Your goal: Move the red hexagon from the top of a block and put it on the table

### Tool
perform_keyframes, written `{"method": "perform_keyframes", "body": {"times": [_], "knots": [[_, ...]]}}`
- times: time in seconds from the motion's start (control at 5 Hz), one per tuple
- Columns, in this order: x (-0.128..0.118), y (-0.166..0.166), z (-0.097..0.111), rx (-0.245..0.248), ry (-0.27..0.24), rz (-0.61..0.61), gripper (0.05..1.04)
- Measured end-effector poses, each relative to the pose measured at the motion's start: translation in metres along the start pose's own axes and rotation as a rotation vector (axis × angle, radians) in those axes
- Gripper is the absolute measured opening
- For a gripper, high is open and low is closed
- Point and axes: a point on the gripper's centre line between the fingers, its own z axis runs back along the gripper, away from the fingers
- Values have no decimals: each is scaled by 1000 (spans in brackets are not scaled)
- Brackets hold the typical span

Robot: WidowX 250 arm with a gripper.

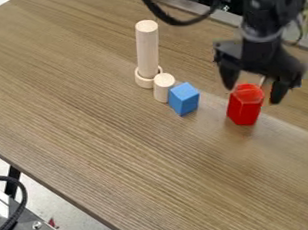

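A ring holds the tall cylinder; end effector spread at the red hexagon.

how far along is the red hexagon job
Looks done: the red hexagon stands on the table, with no block visible under it, and the blue block has a bare top. In hand: apparently nothing; the gripper is at the hexagon's top, jaws spread wider than it. Left: probably just moving the gripper clear.
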Motion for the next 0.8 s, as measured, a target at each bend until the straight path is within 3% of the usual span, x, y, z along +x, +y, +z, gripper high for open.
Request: {"method": "perform_keyframes", "body": {"times": [0.2, 0.4, 0.8], "knots": [[17, 11, 44, -83, -74, 37, 1001], [33, 23, 78, -118, -79, -102, 1001], [35, 28, 81, -115, -73, -115, 1001]]}}
